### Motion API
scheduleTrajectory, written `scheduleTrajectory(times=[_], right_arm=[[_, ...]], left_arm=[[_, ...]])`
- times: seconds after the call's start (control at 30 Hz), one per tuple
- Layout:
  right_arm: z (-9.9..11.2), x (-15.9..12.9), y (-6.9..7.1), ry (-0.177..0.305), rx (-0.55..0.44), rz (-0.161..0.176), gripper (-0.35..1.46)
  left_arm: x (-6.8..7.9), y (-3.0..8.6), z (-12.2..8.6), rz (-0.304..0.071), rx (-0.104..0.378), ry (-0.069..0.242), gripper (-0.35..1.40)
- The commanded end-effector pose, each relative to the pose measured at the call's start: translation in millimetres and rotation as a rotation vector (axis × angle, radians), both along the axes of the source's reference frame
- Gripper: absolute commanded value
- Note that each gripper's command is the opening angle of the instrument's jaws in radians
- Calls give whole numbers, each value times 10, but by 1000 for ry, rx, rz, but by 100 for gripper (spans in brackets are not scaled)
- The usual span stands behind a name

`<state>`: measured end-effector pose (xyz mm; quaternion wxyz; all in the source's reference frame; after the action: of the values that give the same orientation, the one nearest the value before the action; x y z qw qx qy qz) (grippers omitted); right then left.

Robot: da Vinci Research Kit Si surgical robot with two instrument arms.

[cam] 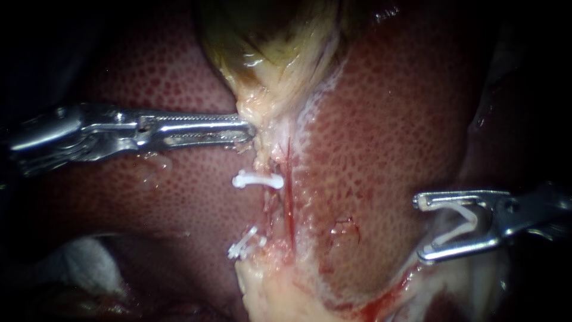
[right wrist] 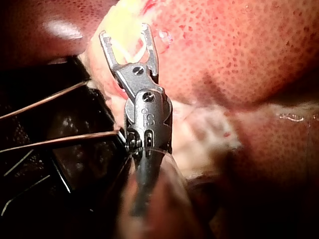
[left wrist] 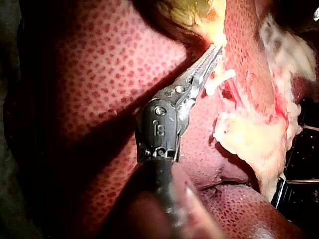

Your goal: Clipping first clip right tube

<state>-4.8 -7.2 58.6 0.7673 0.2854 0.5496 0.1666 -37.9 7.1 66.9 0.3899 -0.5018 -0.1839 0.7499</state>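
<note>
Right tube (cam: 289, 200), the thin red strand beside the clipped pale tube (cam: 269, 206), looks soft, slick, easily torn, so I'd straddle its bare mid-length; my right instrument (cam: 422, 229) sits well apart, jaws wide holding a clip (cam: 473, 219), my left instrument (cam: 250, 128) level, its jaws clamped on pale tissue (cam: 268, 107).

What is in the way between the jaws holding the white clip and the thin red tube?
Nothing I can see. Only bare liver lies between the right instrument with its clip and the red tube. The two fitted clips sit beyond it.
</note>
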Motion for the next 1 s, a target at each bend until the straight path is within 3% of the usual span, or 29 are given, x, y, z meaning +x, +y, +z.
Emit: scheduleTrajectory(times=[0.03, 0.13, 0.3, 0.43, 0.6, 0.7, 1.0], right_arm=[[0, 0, 0, 0, 0, 0, 49], [1, 1, -1, 0, -1, 0, 49], [2, 2, -2, 0, -2, 0, 49], [2, 2, -3, 1, -8, -2, 49], [2, 2, -3, 1, -8, -2, 49], [2, 2, -3, 1, -8, -2, 49], [3, 4, -2, 1, -8, 0, 49]], left_arm=[[1, 0, -1, 1, 0, -1, -35], [7, 2, -4, 2, 8, -5, -35], [33, 13, -20, -4, 13, -2, -35], [62, 36, -43, -42, 23, 5, -35], [95, 63, -71, -78, -14, -2, -35], [102, 67, -77, -88, -18, 0, -35], [103, 65, -79, -90, -18, 2, -35]])
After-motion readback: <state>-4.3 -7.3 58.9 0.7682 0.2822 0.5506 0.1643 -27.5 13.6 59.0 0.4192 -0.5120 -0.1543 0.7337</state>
